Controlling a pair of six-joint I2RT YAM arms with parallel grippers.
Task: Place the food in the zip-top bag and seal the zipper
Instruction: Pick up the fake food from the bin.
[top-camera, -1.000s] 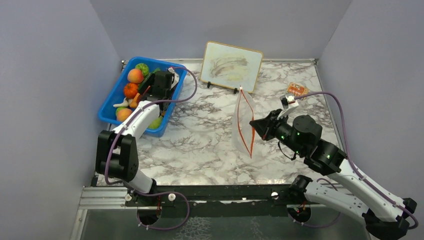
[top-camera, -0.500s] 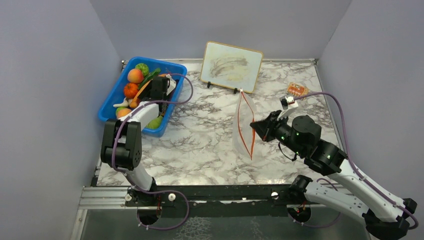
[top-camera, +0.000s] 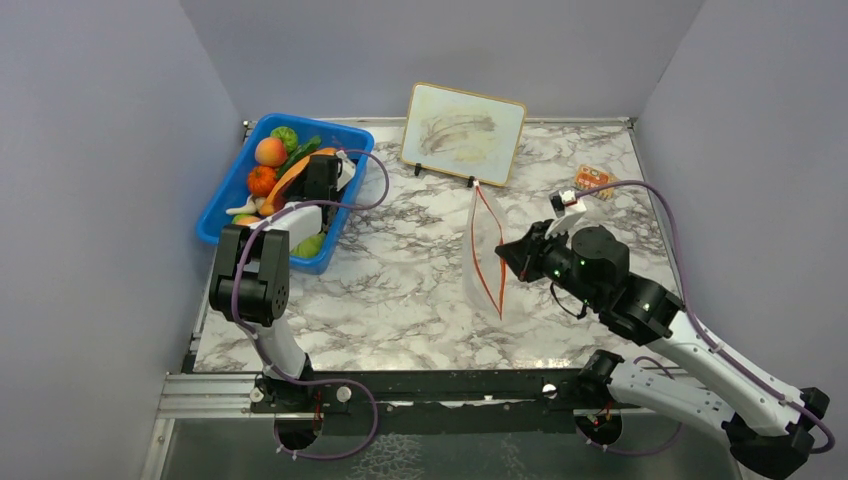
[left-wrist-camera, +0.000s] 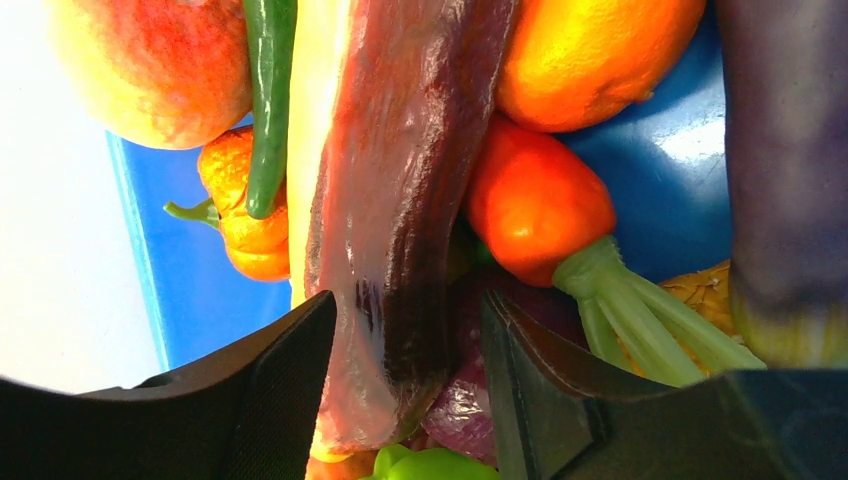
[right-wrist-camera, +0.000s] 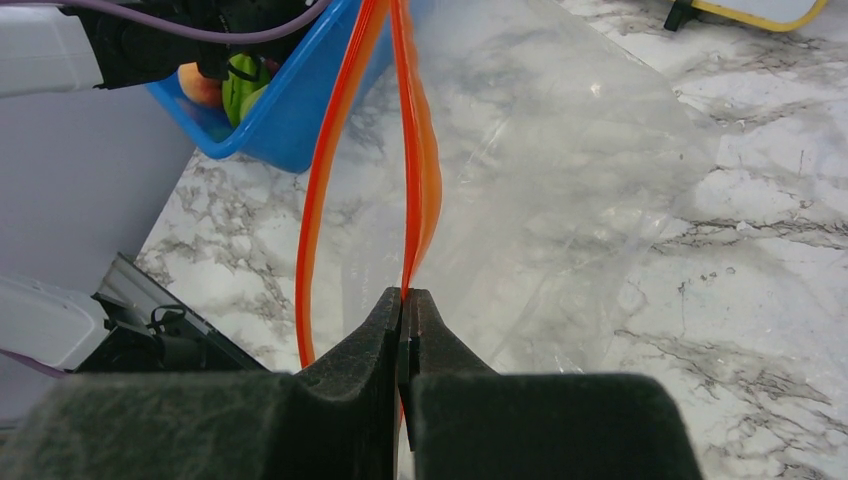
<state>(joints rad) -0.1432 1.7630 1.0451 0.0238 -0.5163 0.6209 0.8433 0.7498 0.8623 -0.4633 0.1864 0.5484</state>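
L gripper (left-wrist-camera: 407, 305) is down in the blue bin (top-camera: 225, 215) at the table's (top-camera: 400, 290) far-left corner. Jaws are part open and straddle the meat slice (left-wrist-camera: 400, 180), a long glossy red-brown strip w/ a pale yellow edge. One finger (left-wrist-camera: 290, 390) is right against the slice. The other shows a thin dark gap, so no firm grip as far as I can see.

Packed round the slice: peach (left-wrist-camera: 150, 60), green chilli (left-wrist-camera: 265, 100), small orange pepper (left-wrist-camera: 245, 215), orange (left-wrist-camera: 590, 50), carrot (left-wrist-camera: 535, 200) w/ green stalk, purple piece (left-wrist-camera: 785, 170). All food seen sits in the bin.

R gripper (right-wrist-camera: 406, 295) is closed tight, pinching one side of the zip strip (right-wrist-camera: 325, 200) approx mid-length. The bag (right-wrist-camera: 560, 180) stands on edge on the marble top, right of centre, well apart from the bin. Mouth gapes a little, w/ the two orange-red strips bowed apart in a narrow lens. Clear film sags onto the table behind.

Back edge: framed board (top-camera: 463, 120) on small feet. Small orange packet (top-camera: 592, 178) lies far right.
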